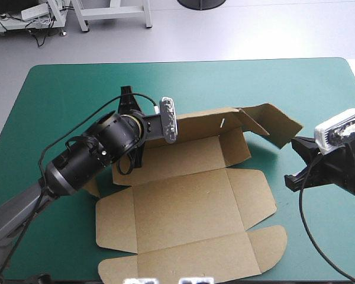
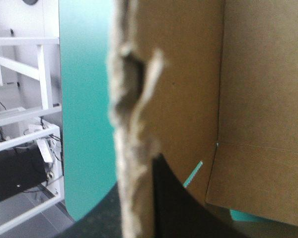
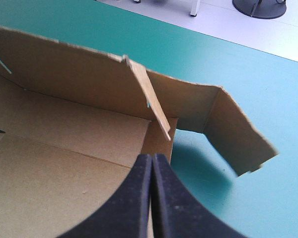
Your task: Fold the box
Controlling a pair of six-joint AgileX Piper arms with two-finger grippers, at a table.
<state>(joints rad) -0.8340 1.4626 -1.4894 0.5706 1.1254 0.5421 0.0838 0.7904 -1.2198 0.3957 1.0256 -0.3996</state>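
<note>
The box [image 1: 189, 207] lies at the middle of the teal-green tabletop [image 1: 59, 94], most of its brown panels flat. Its far wall [image 1: 195, 127] stands raised, and an end flap [image 1: 272, 124] at that wall's right end juts out above the cover, bent outward. A narrow tab [image 3: 149, 99] leans off the wall's top edge just ahead of the right hand [image 3: 151, 188].

The left arm reaches in low from the left, bent toward the wall's left end. The left hand [image 2: 141, 198] is clamped on the board there, the rough edge running up between its black fingers. The right hand sits off the box's right side, near the end flap, its fingers pressed together with nothing between them.
</note>
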